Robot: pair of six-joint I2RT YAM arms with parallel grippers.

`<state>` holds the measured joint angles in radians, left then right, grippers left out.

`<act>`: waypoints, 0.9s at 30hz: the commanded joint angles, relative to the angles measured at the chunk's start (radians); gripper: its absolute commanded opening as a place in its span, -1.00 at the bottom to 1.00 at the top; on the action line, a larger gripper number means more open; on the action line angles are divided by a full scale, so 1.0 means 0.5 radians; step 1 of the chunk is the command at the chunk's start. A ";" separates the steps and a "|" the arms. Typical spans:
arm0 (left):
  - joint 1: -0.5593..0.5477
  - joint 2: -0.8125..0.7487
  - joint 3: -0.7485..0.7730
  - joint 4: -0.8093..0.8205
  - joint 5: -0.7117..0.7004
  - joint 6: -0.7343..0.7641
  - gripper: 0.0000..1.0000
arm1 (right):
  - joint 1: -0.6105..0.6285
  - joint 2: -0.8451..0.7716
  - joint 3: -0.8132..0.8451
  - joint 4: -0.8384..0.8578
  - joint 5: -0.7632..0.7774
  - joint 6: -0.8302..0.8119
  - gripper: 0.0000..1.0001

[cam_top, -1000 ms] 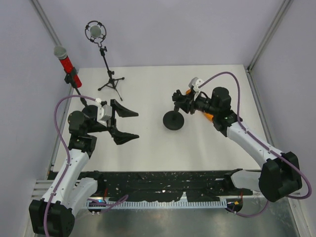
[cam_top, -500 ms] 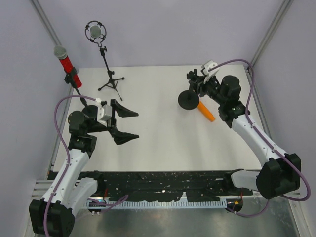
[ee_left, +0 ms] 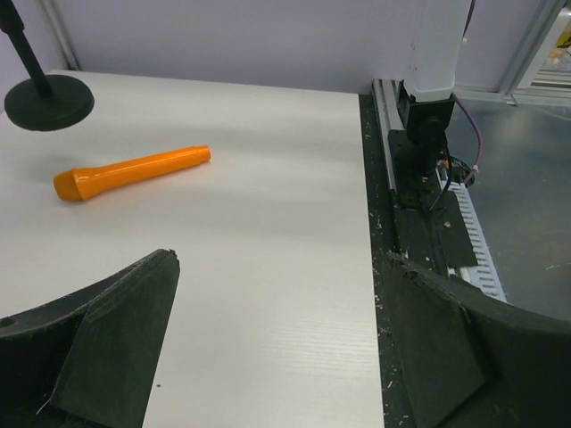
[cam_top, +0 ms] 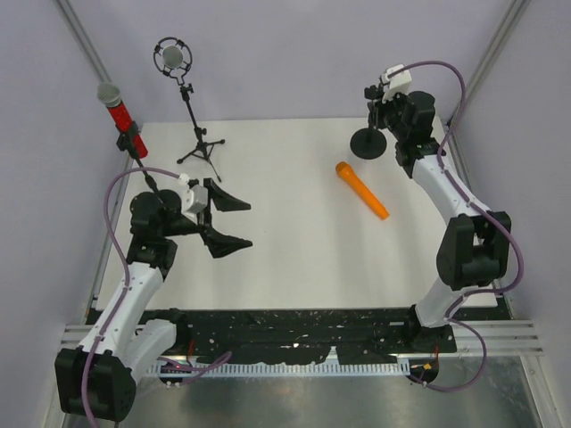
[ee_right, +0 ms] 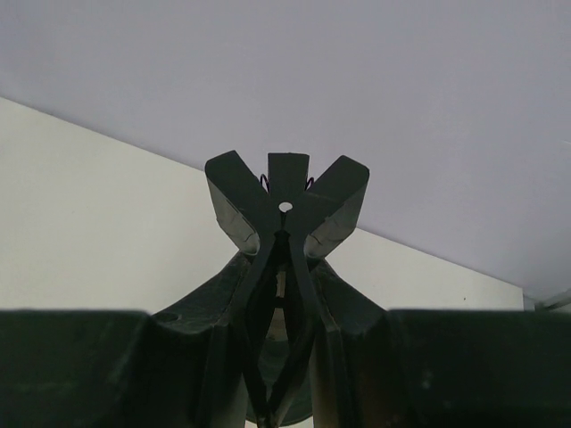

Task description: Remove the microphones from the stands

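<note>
Holding the stand [cam_top: 368, 141] clamped in the right tool [cam_top: 378, 114], far right; microphone [cam_top: 361, 189] lies free on the worktop [cam_top: 294, 259]; advise setting the base flat before release; left tool [cam_top: 246, 224] spread apart, empty.

This is a robotics lab, a closed test cell rather than a lived-in room. A white counter [cam_top: 285, 241] sits boxed in by plain pale-lilac walls [cam_top: 294, 53], and bare aluminium posts [cam_top: 488, 55] run up the corners. Two robot arms, the left arm [cam_top: 134, 285] and the right arm [cam_top: 442, 183], are bolted at the near edge by a black rail [cam_top: 294, 325], above a grey metal base [cam_top: 312, 401]. Purple cables [cam_top: 109, 214] loop openly along the arms. What sits on the counter looks like test props: an orange microphone [cam_top: 361, 189] lying loose and a tripod stand [cam_top: 198, 147] at the far left.
</note>
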<state>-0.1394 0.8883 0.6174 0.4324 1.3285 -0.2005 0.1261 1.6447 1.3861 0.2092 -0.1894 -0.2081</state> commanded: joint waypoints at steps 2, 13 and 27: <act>0.039 0.058 0.106 -0.202 0.000 0.192 0.99 | -0.059 0.275 0.451 0.211 0.173 -0.032 -0.71; 0.076 0.199 0.183 -0.463 -0.037 0.392 0.99 | -0.120 0.886 0.922 0.152 0.207 -0.016 -0.70; 0.101 0.209 0.192 -0.469 -0.043 0.386 0.99 | -0.160 0.947 0.793 0.217 0.130 0.014 -0.49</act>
<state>-0.0959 1.0019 0.6712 0.1993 1.3094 -0.0177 0.0532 2.1628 1.7744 0.1940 -0.1024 -0.2054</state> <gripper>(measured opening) 0.994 0.300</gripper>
